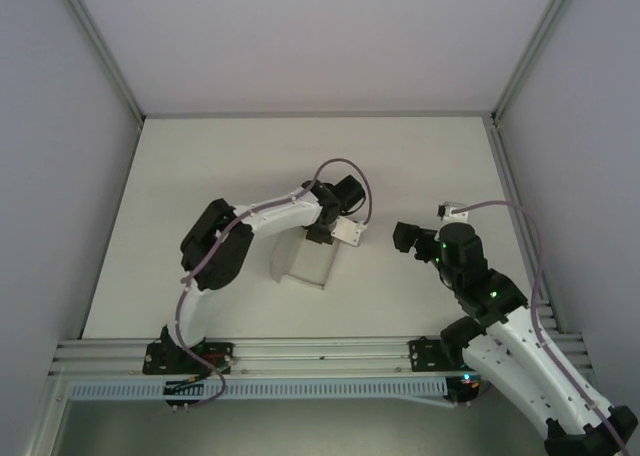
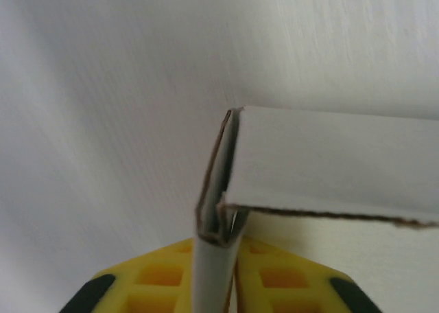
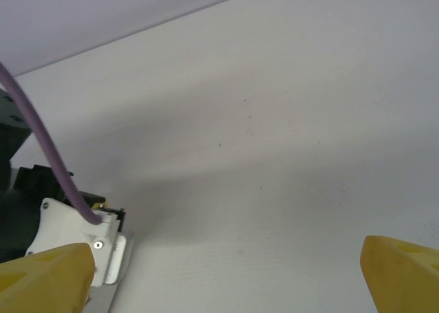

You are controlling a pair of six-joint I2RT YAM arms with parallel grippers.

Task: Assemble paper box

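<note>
The paper box (image 1: 303,261) sits on the tabletop (image 1: 200,176), one wall between the left fingers (image 2: 158,279), clamped or slack I cannot tell; the right fingers (image 3: 48,272) hang spread wide, apart; unsupported, the folded wall could spring back flat.

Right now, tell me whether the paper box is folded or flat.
Partly folded: the paper box shows a panel bent sideways off a doubled wall.

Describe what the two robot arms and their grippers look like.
Both the left arm and right arm have white links with black joint housings, each trailed by a purple cable. Small green lights glow on the right arm's joints. The left gripper and right gripper have yellow fingers; the left ones show waffle-like recesses and black corners.
</note>
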